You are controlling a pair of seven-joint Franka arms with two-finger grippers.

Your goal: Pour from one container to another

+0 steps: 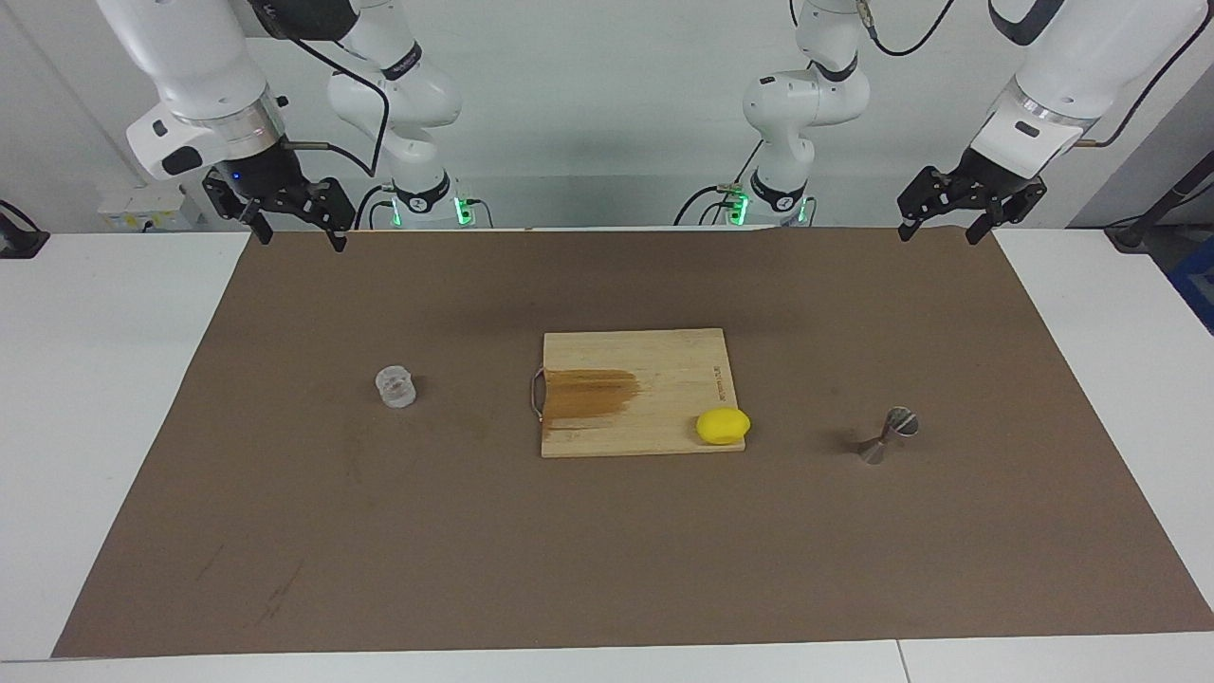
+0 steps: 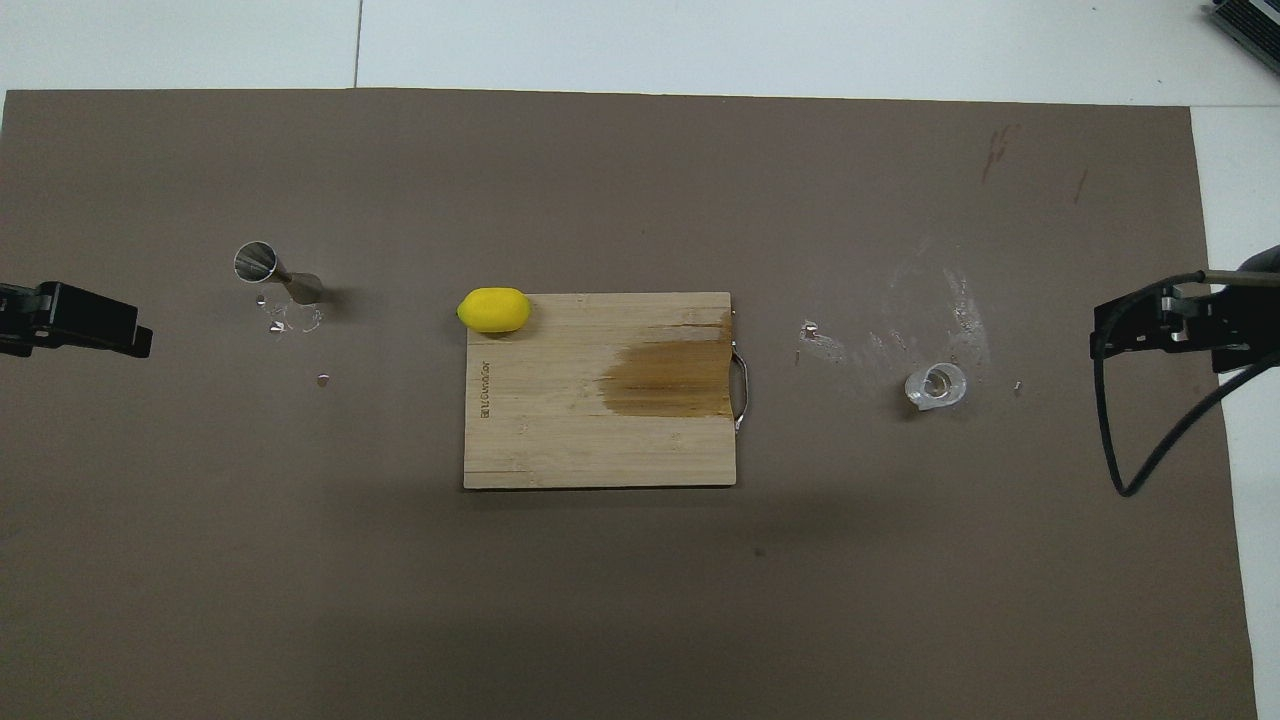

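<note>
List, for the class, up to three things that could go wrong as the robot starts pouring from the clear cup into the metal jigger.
1. The clear cup is small and ribbed; the open right gripper could slip on it.
2. The jigger has a narrow waist and small mouth, so it could tip, or the pour could miss it.
3. Cup and jigger stand at the table's two ends, with the cutting board and lemon between; carrying could spill. The left gripper waits open.

Bright even overhead light, soft faint shadows, sharp focus, no glare
</note>
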